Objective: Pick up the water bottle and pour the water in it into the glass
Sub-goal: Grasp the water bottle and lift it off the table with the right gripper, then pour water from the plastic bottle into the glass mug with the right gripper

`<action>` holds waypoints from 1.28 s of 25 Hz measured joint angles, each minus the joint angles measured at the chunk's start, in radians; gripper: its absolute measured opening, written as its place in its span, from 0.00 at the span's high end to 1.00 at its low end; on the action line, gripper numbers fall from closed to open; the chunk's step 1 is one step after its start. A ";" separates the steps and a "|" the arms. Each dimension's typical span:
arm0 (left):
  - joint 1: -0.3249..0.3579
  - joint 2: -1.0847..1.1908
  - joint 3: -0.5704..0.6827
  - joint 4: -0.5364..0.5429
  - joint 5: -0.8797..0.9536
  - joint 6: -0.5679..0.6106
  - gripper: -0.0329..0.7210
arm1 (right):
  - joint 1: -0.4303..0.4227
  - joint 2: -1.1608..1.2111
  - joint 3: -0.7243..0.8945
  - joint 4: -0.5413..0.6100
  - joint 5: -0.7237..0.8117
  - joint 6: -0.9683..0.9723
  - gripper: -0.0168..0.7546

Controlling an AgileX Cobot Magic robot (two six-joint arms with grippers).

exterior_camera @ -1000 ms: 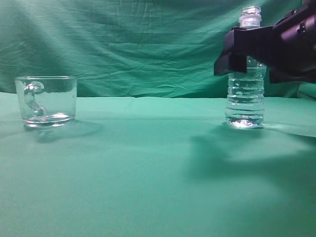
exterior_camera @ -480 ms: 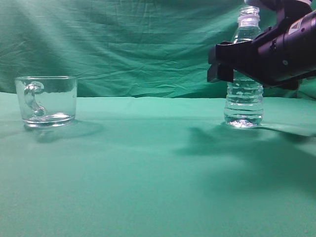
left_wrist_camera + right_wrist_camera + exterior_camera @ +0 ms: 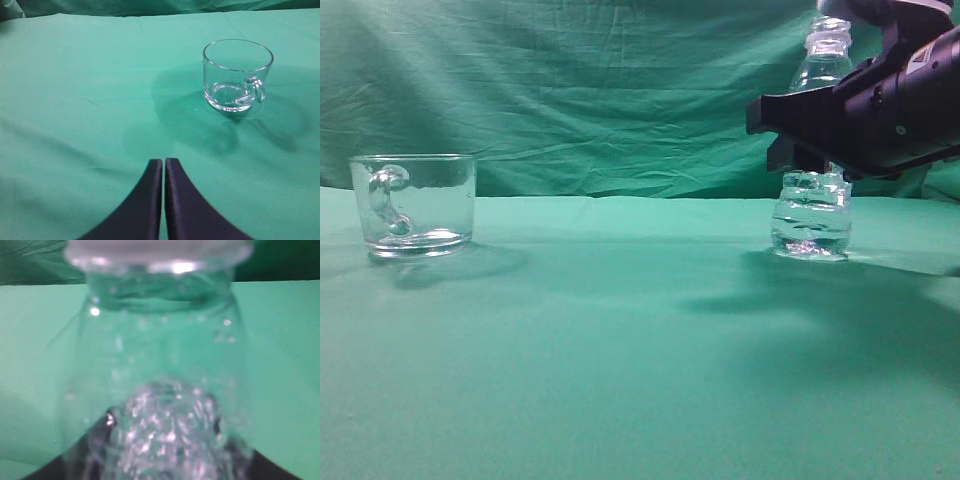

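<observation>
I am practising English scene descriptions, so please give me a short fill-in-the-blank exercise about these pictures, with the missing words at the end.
1. The right gripper is around the middle of the water ____.
2. The glass stands on the ____ side of the exterior view.
3. The fingers of the left gripper are pressed ____.
4. The cloth covering the table is ____.

Missing words: bottle; left; together; green

Water bottle (image 3: 812, 215) – clear glossy plastic; glass (image 3: 413, 205) – smooth; tablecloth (image 3: 620, 350) – matt.
</observation>
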 joint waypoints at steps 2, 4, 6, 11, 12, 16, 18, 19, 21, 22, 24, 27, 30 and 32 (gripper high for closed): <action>0.000 0.000 0.000 0.000 0.000 0.000 0.96 | 0.000 0.000 0.000 -0.007 0.001 -0.002 0.59; 0.000 0.000 0.000 0.000 0.000 0.000 0.96 | 0.000 0.000 0.000 -0.022 0.001 -0.002 0.59; 0.000 0.000 0.000 0.000 0.000 0.000 0.96 | 0.000 0.000 0.000 -0.044 0.002 -0.004 0.59; 0.000 0.000 0.000 0.000 0.000 0.000 0.96 | 0.000 -0.050 0.000 -0.172 0.068 -0.005 0.59; 0.000 0.000 0.000 0.000 0.000 0.000 0.96 | 0.000 -0.076 -0.005 -0.200 0.090 -0.005 0.59; 0.000 0.000 0.000 0.000 0.000 0.000 0.96 | 0.035 -0.193 -0.072 -0.300 0.302 -0.005 0.59; 0.000 0.000 0.000 0.000 0.000 0.000 0.96 | 0.072 -0.236 -0.127 -0.346 0.446 -0.005 0.59; 0.000 0.000 0.000 0.000 0.000 0.000 0.96 | 0.090 -0.250 -0.161 -0.360 0.514 -0.005 0.59; 0.000 0.000 0.000 0.000 0.000 0.000 0.96 | 0.131 -0.258 -0.228 -0.385 0.630 -0.005 0.59; 0.000 0.000 0.000 0.000 0.000 0.000 0.96 | 0.149 -0.258 -0.266 -0.396 0.691 -0.005 0.59; 0.000 0.000 0.000 0.000 0.000 0.000 0.96 | 0.177 -0.256 -0.334 -0.411 0.801 -0.005 0.59; 0.000 0.000 0.000 0.000 0.000 0.000 0.96 | 0.210 -0.232 -0.447 -0.435 0.942 -0.007 0.59; 0.000 0.000 0.000 0.000 0.000 0.000 0.96 | 0.242 -0.177 -0.565 -0.509 1.070 -0.007 0.59; 0.000 0.000 0.000 0.000 0.000 0.000 0.96 | 0.271 -0.132 -0.635 -0.561 1.157 -0.008 0.59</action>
